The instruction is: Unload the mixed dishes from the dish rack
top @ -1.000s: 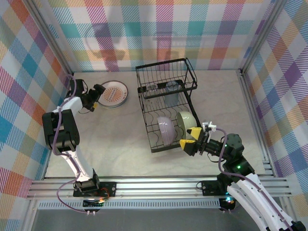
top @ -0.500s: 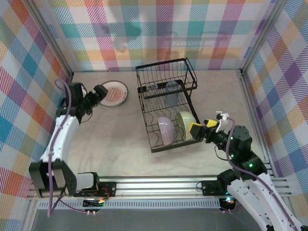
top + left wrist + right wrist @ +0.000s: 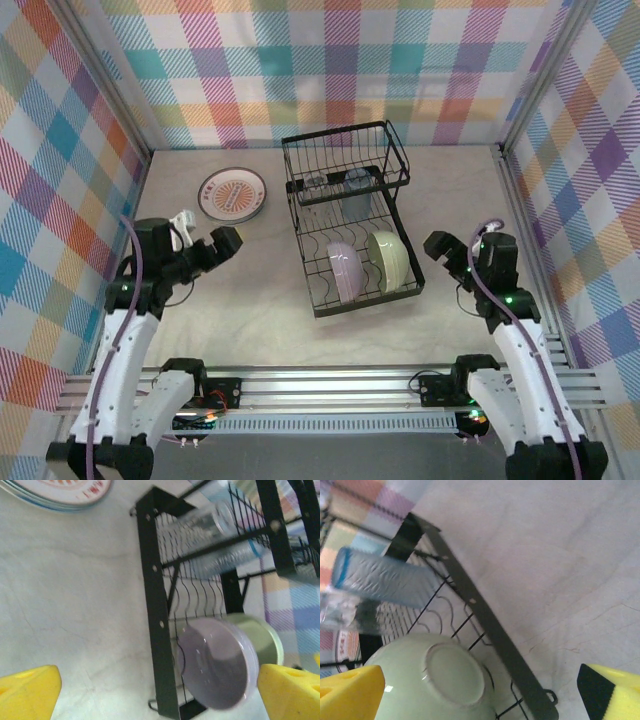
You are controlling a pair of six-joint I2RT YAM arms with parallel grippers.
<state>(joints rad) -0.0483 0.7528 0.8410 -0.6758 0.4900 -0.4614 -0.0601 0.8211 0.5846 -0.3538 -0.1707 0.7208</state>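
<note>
Black wire dish rack [image 3: 154, 595] at the centre of the table [image 3: 250, 300], partly loaded. Its lower slots, at 6 o'clock within the rack, carry a lavender bowl [image 3: 215, 662] and, just beside it at 3 o'clock, a pale green bowl [image 3: 432, 680], both standing on edge. The lower tier beneath the raised basket at 12 o'clock holds clear bluish tumblers [image 3: 350, 188]. A white plate with orange pattern [image 3: 232, 193] lies flat on the table at 10 o'clock of the rack, apart from it. The left gripper [image 3: 205, 235] hangs at 9 o'clock of the rack, and the right gripper [image 3: 462, 250] at 3 o'clock of the green bowl. Both have jaws spread wide and carry nothing. Judged step: approach for the next pick. The move probably calls for the right jaws to straddle the green bowl's rim, then lift it upward clear of the dividers.
</note>
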